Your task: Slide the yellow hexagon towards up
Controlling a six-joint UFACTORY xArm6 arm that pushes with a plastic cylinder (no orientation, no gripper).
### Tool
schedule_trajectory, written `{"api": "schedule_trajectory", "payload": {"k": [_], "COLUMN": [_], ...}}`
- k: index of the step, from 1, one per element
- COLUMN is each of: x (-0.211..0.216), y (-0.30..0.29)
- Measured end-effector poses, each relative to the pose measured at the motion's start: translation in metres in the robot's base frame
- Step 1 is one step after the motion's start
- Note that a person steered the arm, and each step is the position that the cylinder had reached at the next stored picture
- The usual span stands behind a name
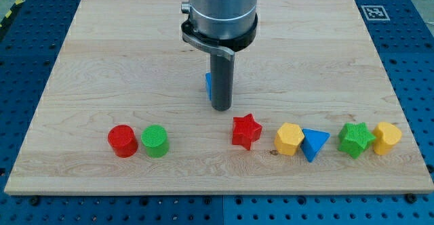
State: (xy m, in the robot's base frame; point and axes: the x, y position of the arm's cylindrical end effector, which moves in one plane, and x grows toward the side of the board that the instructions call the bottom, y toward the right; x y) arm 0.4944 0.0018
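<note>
Wooden bench (102, 62) carries the tip (221, 108) at centre frame, a bare rod end effector holding nothing; approaching the yellow hexagon (289, 139) at lower right risks knocking the adjacent red star (246, 131) or blue triangle (314, 144).

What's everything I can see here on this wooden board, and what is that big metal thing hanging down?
Cylinders: 2, red cylinder and green cylinder, touching, bottom left.
Red star: 1, bottom centre.
Yellow hexagon: 1, right of the red star.
Blue triangle: 1, touching that hexagon's right side.
Green star: 1, bottom right.
Second yellow block: 1, touching the green star, far right.
Blue block: 1, mostly hidden behind the rod, centre.
Wooden board: 1, light wood.
Marker tag: 1, black-and-white, top right.
Robot arm: grey, ending in a dark rod; my tip rests above-left of the red star.
</note>
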Motion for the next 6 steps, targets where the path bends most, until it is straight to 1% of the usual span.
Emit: {"api": "schedule_trajectory", "payload": {"k": [2,3,4,5,6], "x": [0.087,0.115,0.122,0.115,0.088], "y": [0.009,0.056,0.088,0.088,0.088]}}
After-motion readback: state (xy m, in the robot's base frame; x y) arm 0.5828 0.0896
